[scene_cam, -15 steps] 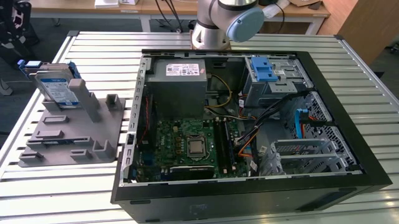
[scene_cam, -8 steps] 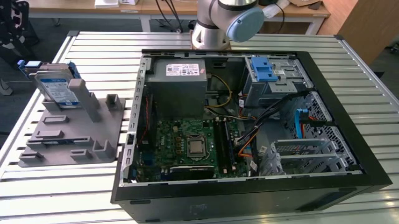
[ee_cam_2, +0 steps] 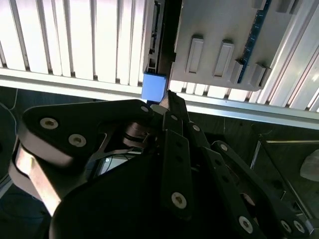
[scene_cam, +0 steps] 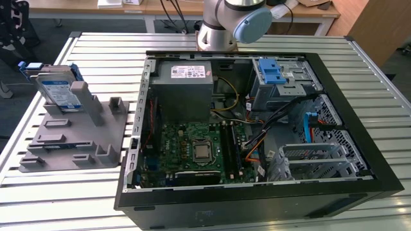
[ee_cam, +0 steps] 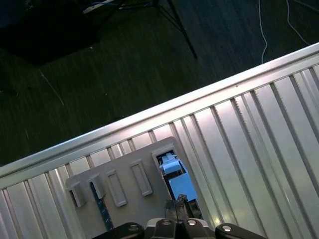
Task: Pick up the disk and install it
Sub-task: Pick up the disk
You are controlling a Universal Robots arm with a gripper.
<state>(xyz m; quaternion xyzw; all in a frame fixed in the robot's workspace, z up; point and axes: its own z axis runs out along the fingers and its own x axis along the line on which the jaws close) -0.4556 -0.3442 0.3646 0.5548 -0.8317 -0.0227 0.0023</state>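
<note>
The disk (scene_cam: 59, 91) stands on edge in the grey holder (scene_cam: 70, 139) at the exterior view's left, its silver body and white-and-blue label clipped in a blue carrier. In the first wrist view its blue end (ee_cam: 175, 172) pokes up from the holder (ee_cam: 119, 186), and my gripper (ee_cam: 177, 204) hangs just above it with the fingertips pressed together on nothing. The second wrist view shows the same: the gripper (ee_cam_2: 167, 99) is beside the blue carrier corner (ee_cam_2: 153, 85), with the dark disk edge (ee_cam_2: 160, 35) beyond it.
An open computer case (scene_cam: 359, 144) lies on the slatted metal table (scene_cam: 109, 48), with a grey power supply (scene_cam: 186, 82), a motherboard (scene_cam: 199, 149), a blue-topped drive bay (scene_cam: 273, 72) and a metal drive cage (scene_cam: 314, 161). The arm's base (scene_cam: 218, 29) stands behind the case.
</note>
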